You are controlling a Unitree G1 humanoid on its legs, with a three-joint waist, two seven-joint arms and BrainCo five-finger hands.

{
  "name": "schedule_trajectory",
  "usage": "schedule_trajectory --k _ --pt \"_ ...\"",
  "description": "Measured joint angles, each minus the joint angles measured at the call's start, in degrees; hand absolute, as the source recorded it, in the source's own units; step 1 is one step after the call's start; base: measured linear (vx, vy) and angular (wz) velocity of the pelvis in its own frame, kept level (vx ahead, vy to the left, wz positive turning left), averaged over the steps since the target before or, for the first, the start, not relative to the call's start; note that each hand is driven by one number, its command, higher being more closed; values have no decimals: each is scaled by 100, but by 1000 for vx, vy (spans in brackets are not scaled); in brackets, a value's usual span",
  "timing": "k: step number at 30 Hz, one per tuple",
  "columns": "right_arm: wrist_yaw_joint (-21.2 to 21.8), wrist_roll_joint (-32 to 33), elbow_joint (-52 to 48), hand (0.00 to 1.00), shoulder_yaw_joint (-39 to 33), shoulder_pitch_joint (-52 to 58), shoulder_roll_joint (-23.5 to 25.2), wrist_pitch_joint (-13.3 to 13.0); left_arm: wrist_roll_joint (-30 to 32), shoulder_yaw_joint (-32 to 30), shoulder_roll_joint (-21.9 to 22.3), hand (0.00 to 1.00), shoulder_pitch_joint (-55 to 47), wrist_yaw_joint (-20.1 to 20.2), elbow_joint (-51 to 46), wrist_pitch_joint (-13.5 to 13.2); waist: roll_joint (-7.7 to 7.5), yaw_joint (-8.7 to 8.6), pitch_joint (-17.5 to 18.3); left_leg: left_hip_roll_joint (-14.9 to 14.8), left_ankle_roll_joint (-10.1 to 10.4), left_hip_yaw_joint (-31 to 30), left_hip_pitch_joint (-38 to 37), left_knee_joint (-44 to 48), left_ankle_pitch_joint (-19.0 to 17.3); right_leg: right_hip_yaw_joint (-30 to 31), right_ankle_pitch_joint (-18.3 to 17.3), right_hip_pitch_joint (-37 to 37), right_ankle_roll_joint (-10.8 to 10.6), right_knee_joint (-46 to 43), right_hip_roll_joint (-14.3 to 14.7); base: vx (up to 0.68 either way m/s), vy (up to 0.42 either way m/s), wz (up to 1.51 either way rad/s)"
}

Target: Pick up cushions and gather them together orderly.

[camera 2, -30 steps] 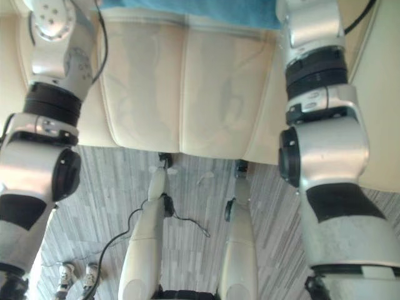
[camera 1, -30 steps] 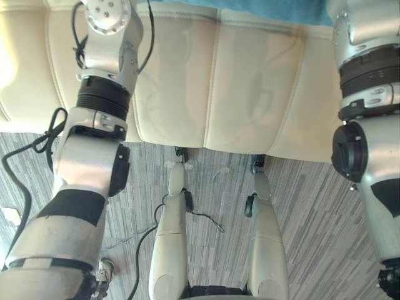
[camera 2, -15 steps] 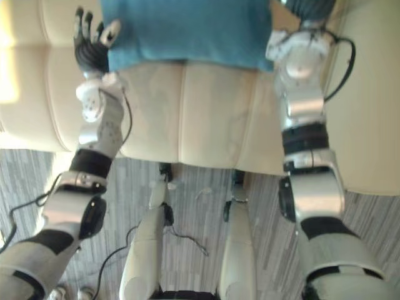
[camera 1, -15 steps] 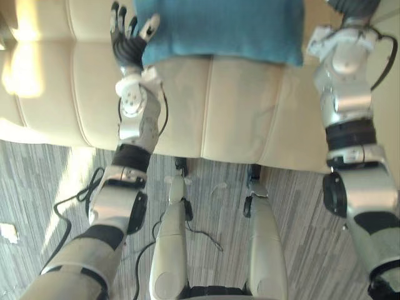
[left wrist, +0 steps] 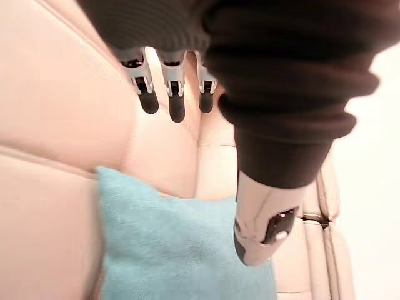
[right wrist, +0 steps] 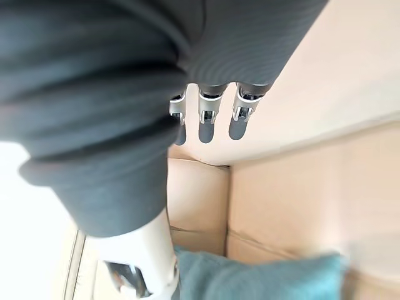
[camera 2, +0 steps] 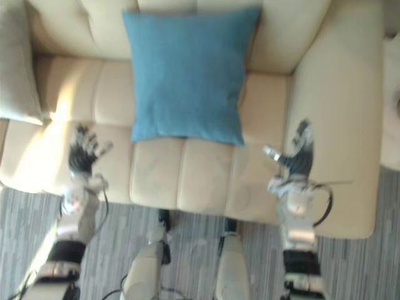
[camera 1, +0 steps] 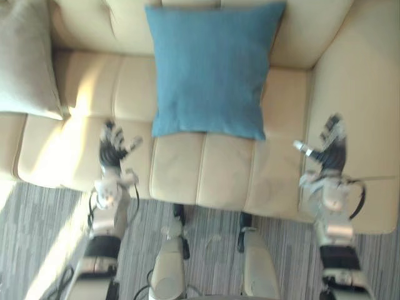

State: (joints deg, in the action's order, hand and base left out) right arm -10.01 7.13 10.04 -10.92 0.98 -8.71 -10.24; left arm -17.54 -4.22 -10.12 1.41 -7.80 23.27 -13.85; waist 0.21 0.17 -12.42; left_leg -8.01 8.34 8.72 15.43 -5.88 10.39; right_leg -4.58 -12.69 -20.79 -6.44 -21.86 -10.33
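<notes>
A blue cushion [camera 1: 211, 69] leans against the backrest in the middle of a cream sofa [camera 1: 231, 172]; it also appears in the left wrist view as the blue cushion [left wrist: 175, 250]. A grey-beige cushion [camera 1: 25, 59] rests at the sofa's far left end. My left hand [camera 1: 112, 150] hovers open over the seat, below and left of the blue cushion, holding nothing. My right hand [camera 1: 330, 150] is open too, over the seat near the right armrest, apart from the cushion. Fingers [left wrist: 176, 103] are straight in the left wrist view, and fingers [right wrist: 207, 122] likewise in the right wrist one.
The sofa's wide right armrest [camera 1: 362, 112] stands beside my right hand. Grey striped carpet [camera 1: 206, 225] lies in front of the sofa. A strip of a pale side table shows at the far right edge.
The camera has tilted up, so more of the sofa and cushions now shows. Both arms look farther out, with open hands over the seat on either side of the blue cushion.
</notes>
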Motion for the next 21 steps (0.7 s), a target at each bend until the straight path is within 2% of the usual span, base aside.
schedule_trajectory --k 2,4,5,7,14,21 --pt "127 -44 473 0 1 318 234 3 215 -2 216 0 -329 158 519 117 -22 -1 223 -21 -10 12 -220 0 -48 -9 -2 267 1 111 30 27 -19 -6" --pt "259 -43 1493 0 -10 647 490 53 575 -114 489 0 -637 290 1361 294 -54 -6 576 -47 6 34 -538 -1 -149 -18 12 637 -6 361 73 20 -17 -5" --pt "275 -43 1668 0 -14 675 514 74 627 -145 526 0 -670 304 1493 314 -52 -7 618 -49 10 37 -582 -1 -169 -21 25 704 -10 415 79 20 -9 -5" --pt "330 -40 2603 0 -106 726 630 182 788 -359 719 0 -819 345 2260 393 -18 -22 855 -59 -17 59 -795 -2 -257 -7 180 1068 -38 797 115 30 6 -8" --pt "500 -19 3977 0 -434 622 647 301 1420 -562 698 0 -900 446 3275 584 -34 -27 976 -29 0 188 -1147 -4 -411 162 633 1726 -112 1699 142 29 39 -13" --pt "546 -33 4586 0 -464 416 631 440 1646 -523 523 0 -840 458 3485 617 -86 -62 1017 -13 38 233 -1425 -5 -490 206 725 2087 -106 1977 143 36 7 -5"
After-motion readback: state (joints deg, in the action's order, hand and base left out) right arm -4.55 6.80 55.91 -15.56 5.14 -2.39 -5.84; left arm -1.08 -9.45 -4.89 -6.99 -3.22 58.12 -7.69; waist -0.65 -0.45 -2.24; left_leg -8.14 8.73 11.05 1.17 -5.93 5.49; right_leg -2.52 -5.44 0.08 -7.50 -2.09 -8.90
